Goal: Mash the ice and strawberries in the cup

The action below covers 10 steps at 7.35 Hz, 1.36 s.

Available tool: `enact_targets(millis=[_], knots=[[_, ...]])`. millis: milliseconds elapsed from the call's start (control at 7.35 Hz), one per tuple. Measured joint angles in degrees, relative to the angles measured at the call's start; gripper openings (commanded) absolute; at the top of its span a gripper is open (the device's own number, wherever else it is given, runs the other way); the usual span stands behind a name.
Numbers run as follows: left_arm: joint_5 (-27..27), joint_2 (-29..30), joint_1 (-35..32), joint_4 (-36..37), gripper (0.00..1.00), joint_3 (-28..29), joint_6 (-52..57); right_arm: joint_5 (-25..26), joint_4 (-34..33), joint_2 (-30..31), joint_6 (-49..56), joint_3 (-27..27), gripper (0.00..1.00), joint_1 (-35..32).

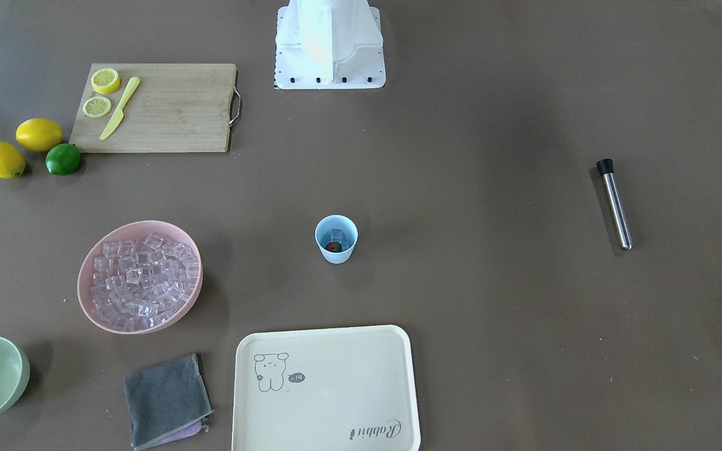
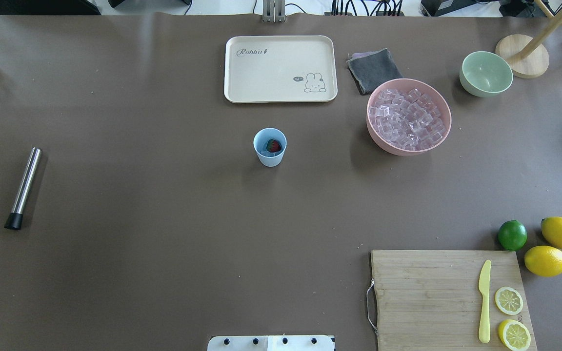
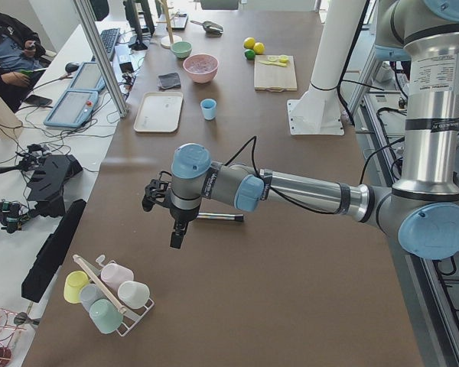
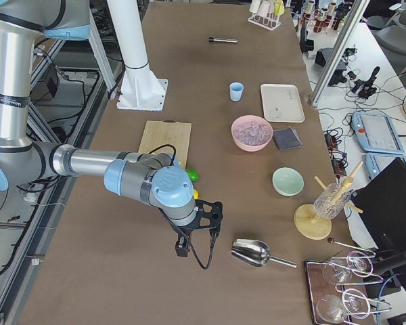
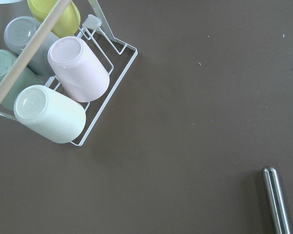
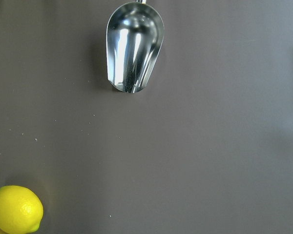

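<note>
Both left pincer [image 3: 151, 196] and right pincer [image 4: 214, 214], open, strawberry [image 1: 332, 247] part-hidden by ice [image 1: 336, 236] in cup [image 1: 336, 254]

Near the right hand [image 4: 215, 211] the scoop [image 6: 133, 48] is mirror-polished metal. By the left hand [image 3: 148, 197] the rod [image 5: 278, 204] is brushed steel with a matt black cap [image 2: 13, 222]. Well away from both, on the bench [image 2: 164, 253] with its matt brown paper-like cover, the cup [image 2: 270, 158] looks like smooth dull plastic, the ice [image 2: 408, 119] is clear and glassy in a satin pink bowl [image 2: 383, 144], the board [image 2: 432, 292] is bare grained wood and the cloth [image 2: 373, 70] is soft and napped.
</note>
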State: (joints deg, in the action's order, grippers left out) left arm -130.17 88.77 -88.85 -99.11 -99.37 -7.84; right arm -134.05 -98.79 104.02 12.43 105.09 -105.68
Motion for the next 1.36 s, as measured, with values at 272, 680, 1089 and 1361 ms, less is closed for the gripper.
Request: enact_targets(millis=[272,680,1089,1361], knots=[[-0.2,-0.3,-0.1,0.9,0.99,1.9,-1.5,-1.5,1.4,0.4,0.0,-0.2,1.0,-0.7],[-1.4,-0.4,-0.2,2.0,0.98,2.2,-2.6,-3.2,1.2,0.5,-0.3,-1.0,1.0,-1.8],[-1.4,0.3,0.0,1.8,0.99,4.9,-2.1,-2.2,1.1,-3.7,-0.9,-5.6,1.0,-0.3],[-1.4,0.3,0.0,1.6,0.99,4.2,-2.3,-1.4,1.2,-8.3,-3.4,-7.2,1.0,4.9]])
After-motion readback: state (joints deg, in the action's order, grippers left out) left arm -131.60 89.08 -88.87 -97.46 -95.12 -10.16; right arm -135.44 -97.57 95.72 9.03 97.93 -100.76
